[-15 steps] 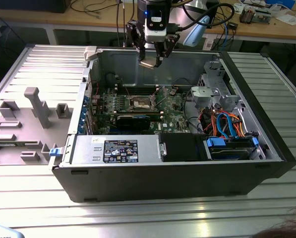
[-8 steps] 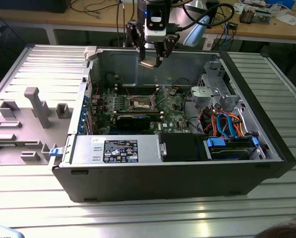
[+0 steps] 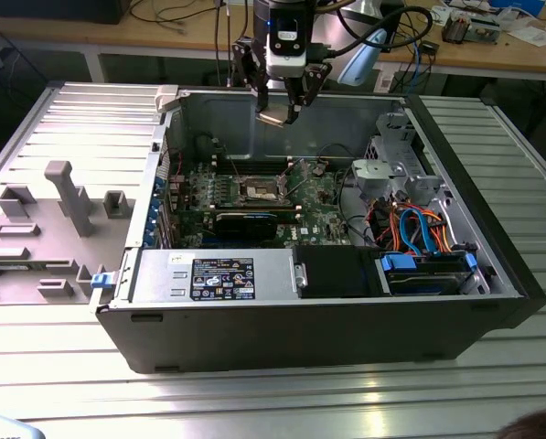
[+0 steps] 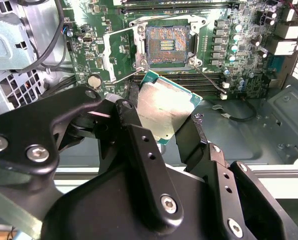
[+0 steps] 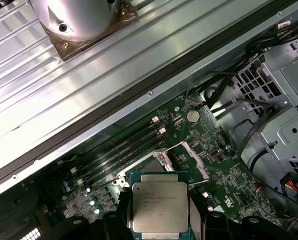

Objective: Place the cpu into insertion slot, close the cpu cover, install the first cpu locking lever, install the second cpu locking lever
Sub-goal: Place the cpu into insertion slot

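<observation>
The jaws pinch the cpu [image 4: 166,112] by two edges, well above the open insertion slot [image 4: 167,45]. It seems slightly tilted; seating it well calls for levelling, squaring corners, gentle descent.

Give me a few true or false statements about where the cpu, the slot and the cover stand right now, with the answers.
1. The gripper holds the cpu between its fingers. True.
2. The cpu sits in the slot. False: the slot is empty, its contacts bare, and the cpu hangs above the board in the gripper.
3. The cover is shut over the slot. False: it is swung open to one side of the slot.
4. The case lies open on a ribbed metal table. True.
</observation>
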Available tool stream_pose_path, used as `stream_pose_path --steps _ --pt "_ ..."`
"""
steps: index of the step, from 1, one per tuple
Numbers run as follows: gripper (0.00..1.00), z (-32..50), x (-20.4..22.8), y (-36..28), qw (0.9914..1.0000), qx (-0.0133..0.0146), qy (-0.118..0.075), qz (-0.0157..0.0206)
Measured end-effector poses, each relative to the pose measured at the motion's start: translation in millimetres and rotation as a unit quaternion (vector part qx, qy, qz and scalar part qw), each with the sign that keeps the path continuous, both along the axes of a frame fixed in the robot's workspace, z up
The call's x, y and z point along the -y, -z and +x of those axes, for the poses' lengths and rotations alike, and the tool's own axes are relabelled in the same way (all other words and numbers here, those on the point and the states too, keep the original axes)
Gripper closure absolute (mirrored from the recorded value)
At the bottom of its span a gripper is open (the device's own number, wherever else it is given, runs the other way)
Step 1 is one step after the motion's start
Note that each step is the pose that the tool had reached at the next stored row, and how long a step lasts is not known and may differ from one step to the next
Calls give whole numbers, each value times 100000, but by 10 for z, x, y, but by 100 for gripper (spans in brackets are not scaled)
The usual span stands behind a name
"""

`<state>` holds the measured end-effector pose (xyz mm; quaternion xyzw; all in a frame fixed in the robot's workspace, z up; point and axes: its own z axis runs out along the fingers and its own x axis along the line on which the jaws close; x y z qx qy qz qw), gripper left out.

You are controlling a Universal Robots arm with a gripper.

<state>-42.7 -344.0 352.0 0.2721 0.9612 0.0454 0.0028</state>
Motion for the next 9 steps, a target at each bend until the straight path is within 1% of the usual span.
stream_pose_path --steps 9 --pt "46 0 0 0 99999 -1 420 -2"
